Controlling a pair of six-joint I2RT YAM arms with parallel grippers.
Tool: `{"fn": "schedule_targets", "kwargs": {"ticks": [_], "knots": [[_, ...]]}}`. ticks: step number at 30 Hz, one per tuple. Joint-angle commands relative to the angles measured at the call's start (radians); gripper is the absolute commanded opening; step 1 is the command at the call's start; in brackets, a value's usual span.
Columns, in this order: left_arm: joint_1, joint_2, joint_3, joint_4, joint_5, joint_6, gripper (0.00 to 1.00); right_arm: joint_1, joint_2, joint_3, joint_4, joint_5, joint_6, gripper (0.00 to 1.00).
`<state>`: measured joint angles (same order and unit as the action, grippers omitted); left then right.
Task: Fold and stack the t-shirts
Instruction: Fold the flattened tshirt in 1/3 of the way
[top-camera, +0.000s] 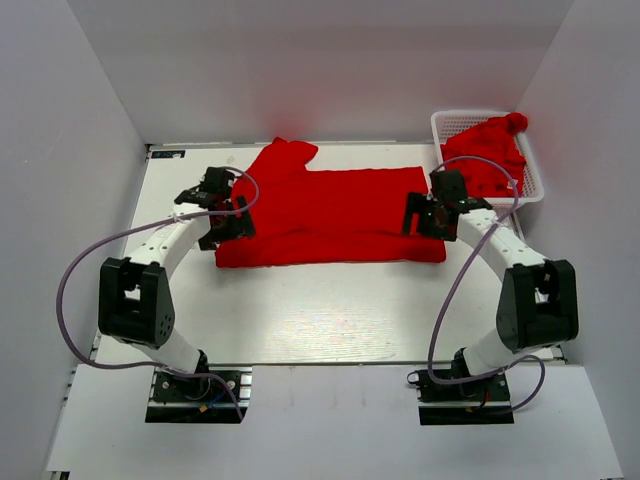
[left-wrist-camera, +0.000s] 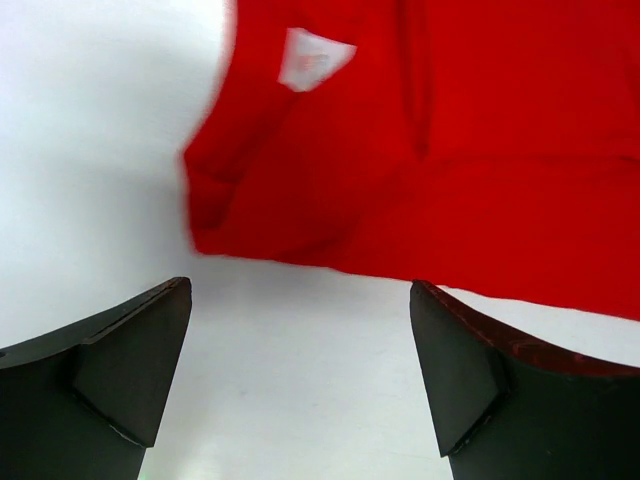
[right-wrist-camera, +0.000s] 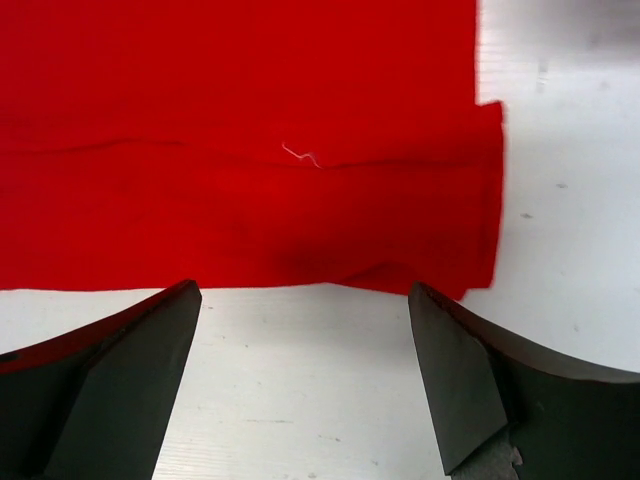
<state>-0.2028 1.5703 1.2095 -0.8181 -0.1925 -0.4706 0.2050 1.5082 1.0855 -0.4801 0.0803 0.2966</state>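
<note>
A red t-shirt (top-camera: 330, 215) lies on the white table, its near long side folded over, one sleeve pointing to the back left. Its white label (left-wrist-camera: 312, 58) shows in the left wrist view, and its right end (right-wrist-camera: 300, 150) in the right wrist view. My left gripper (top-camera: 222, 215) hovers at the shirt's left end, open and empty (left-wrist-camera: 300, 330). My right gripper (top-camera: 425, 215) hovers at the shirt's right end, open and empty (right-wrist-camera: 305, 335). More red t-shirts (top-camera: 490, 150) are bunched in a white lattice basket (top-camera: 450, 120) at the back right.
White walls enclose the table on the left, back and right. Purple cables loop from both arms over the table's sides. Bare table (top-camera: 330, 310) lies between the shirt and the arm bases.
</note>
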Motion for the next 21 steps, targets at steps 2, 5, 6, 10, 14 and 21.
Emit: {"fn": "schedule_targets", "kwargs": {"ticks": [2, 5, 6, 10, 14, 21], "knots": [[-0.014, 0.023, -0.031, 0.224, 0.197, 0.020, 1.00, 0.008, 0.089, 0.028, 0.097, -0.070, -0.033, 0.90], [0.002, 0.077, -0.050, 0.269, 0.248, 0.020, 1.00, 0.002, 0.154, 0.050, 0.110, -0.073, -0.034, 0.90], [0.002, 0.088, -0.063, 0.269, 0.248, 0.020, 1.00, -0.001, 0.168, 0.065, 0.104, -0.070, -0.037, 0.90], [0.002, 0.148, -0.087, 0.286, 0.237, 0.010, 1.00, -0.004, 0.254, 0.091, 0.112, -0.039, -0.036, 0.90], [0.002, 0.172, -0.105, 0.286, 0.213, 0.010, 1.00, -0.006, 0.320, 0.125, 0.150, -0.019, -0.024, 0.90], [0.011, 0.172, -0.200, 0.275, 0.142, 0.010, 1.00, -0.013, 0.383, 0.143, 0.121, 0.090, 0.045, 0.90]]}}
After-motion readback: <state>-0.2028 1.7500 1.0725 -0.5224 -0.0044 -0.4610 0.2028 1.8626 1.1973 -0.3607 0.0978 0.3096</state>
